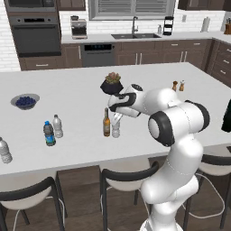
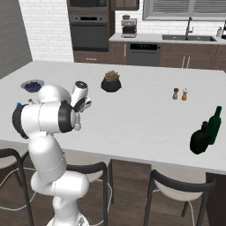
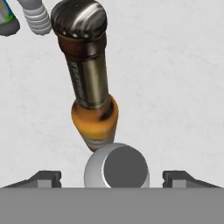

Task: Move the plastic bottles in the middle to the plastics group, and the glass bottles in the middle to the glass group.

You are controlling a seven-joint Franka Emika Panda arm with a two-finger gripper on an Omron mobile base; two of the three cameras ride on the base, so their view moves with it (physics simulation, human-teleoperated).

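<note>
amber bottle [image 3: 87, 83] crowding capped bottle [image 3: 118, 168] between tool [image 3: 112, 177] tips, bare counter [image 3: 175, 87] alongside

Nothing legible anywhere. Dark label band on the amber bottle [image 3: 89, 83] carrying pale vertical marks at its nine o'clock edge, too smeared to read as letters. Blue label on the dark bottle [image 1: 49, 134], at nine o'clock from the amber one on the bench [image 1: 67, 90]: colour only, no words made out. Corner of that blue label up at eleven o'clock in the hand view, blank to the eye. Clear ribbed bottle [image 1: 57, 126] beside it: no print visible.
</note>
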